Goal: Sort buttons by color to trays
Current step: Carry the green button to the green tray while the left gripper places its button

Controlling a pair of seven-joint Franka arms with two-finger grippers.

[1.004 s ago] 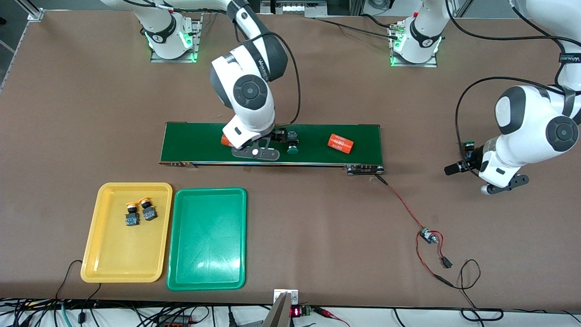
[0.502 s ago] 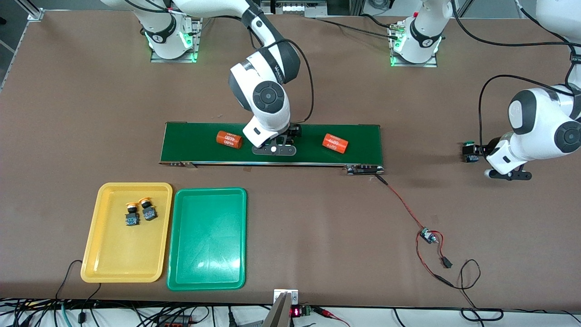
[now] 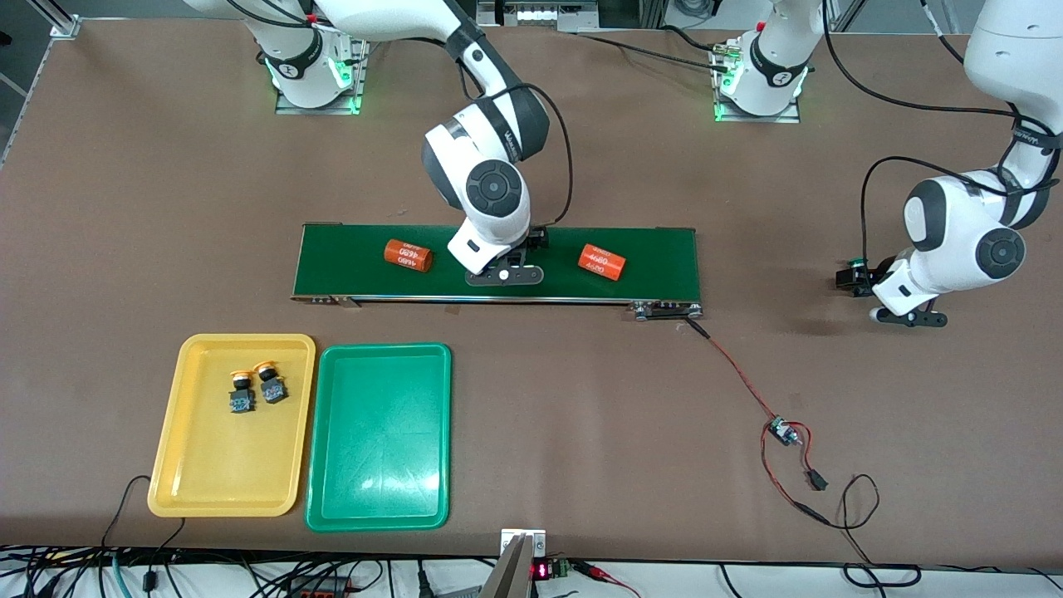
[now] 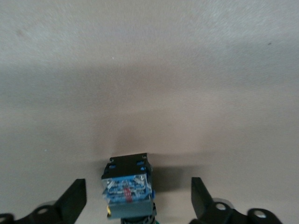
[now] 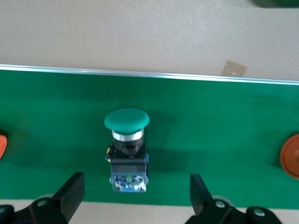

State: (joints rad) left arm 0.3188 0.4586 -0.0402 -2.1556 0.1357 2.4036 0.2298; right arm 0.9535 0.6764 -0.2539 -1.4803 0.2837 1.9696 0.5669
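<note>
A: What's on the brown worktop [image 3: 581,399]?
B: A dark-green belt [image 3: 664,249]. Yellow tray [image 3: 170,465] with two orange buttons [image 3: 254,386]; green tray [image 3: 378,436] beside it.
A: The tools?
B: Right tool [image 5: 133,193] spread wide around a green button [image 5: 126,149] on the belt. Left tool [image 4: 138,205], fingers wide apart, straddles another button [image 4: 127,186] on bare worktop.

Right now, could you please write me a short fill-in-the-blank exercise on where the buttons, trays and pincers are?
1. The yellow tray holds ____ yellow-capped buttons.
2. The green tray holds ____ buttons.
3. The right pincer is open around a green-capped button lying on the dark-green ____.
4. The left pincer is open around a button resting on the bare brown ____.

Missing words: two; no; conveyor belt; table
</note>
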